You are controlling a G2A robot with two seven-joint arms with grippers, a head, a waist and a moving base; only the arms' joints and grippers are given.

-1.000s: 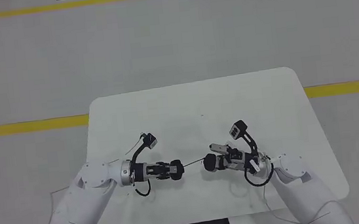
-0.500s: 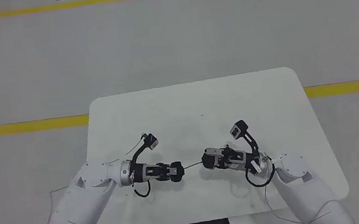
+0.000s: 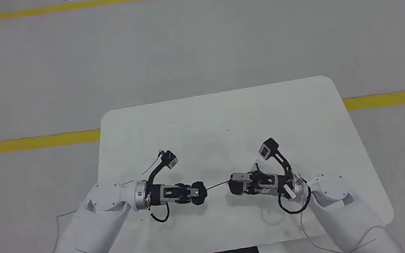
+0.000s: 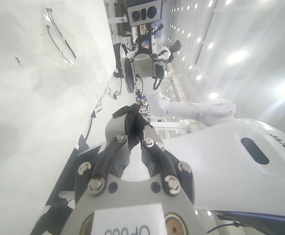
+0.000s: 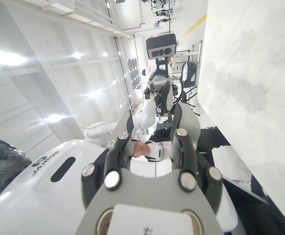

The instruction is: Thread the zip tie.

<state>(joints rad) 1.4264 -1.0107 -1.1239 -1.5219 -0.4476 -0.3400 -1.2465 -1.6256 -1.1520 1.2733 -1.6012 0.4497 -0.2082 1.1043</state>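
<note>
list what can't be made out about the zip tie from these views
- Head and tip of the zip tie: top view, too thin and small, and both ends are lost against the grippers.
- Where the left gripper pinches it: left wrist view, hidden between the shut jaws.
- Whether its far end sits inside the right gripper: top view, too small to tell.

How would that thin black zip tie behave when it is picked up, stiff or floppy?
Probably springy rather than limp: the zip tie juts out nearly straight from the left tool, unsupported above the table. It is likely very light, being such a thin strip. It may flex or swing aside if pushed, since it looks held at one end only.
</note>
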